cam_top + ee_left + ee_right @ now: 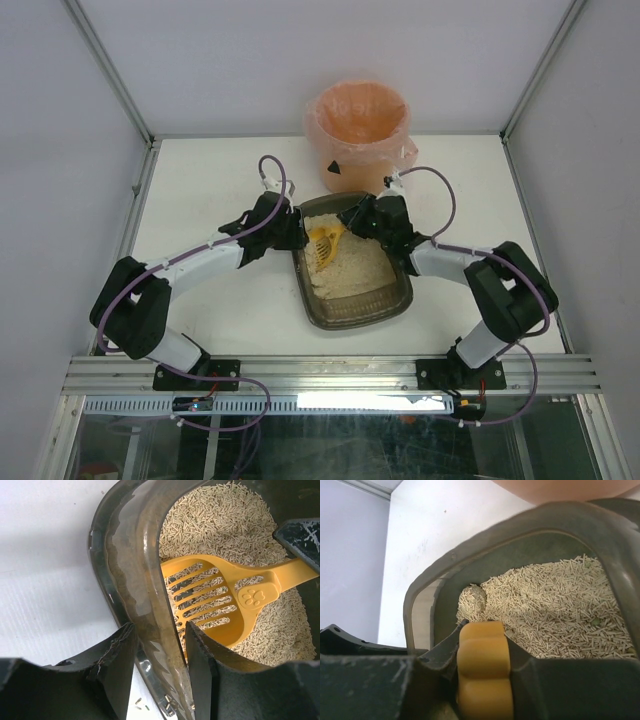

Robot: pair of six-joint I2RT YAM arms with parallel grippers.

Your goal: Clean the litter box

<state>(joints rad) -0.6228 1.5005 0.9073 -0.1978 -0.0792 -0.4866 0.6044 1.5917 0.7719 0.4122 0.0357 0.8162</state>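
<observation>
White table [220,310] inside a framed, pale-walled enclosure, and right in the middle sits the litter box [352,316], its long axis running from the near edge away toward the back, slightly skewed. Beige litter [355,268] fills it, heaped more to the far end.

Left gripper [290,228] is at the box's far-left rim, fingers straddling the wall, one outside, one inside, pinched onto it, bracing the tray. Right gripper [365,218] comes in over the far-right corner, clamped on the handle of the yellow scoop [326,240]. The scoop's slotted head lies on the litter, pointing toward the left wall, a few pellets in its slots.

Here's what matters: from the right wrist, a rounded clump [472,599] sits ahead of the scoop, tucked against the far corner wall. So the right arm is the one to work, pushing forward and under it.

Beyond the box's far end stands the pink-lined bin [357,125], close by. The box wall and the left fingers crowd that corner, so it's tight.
</observation>
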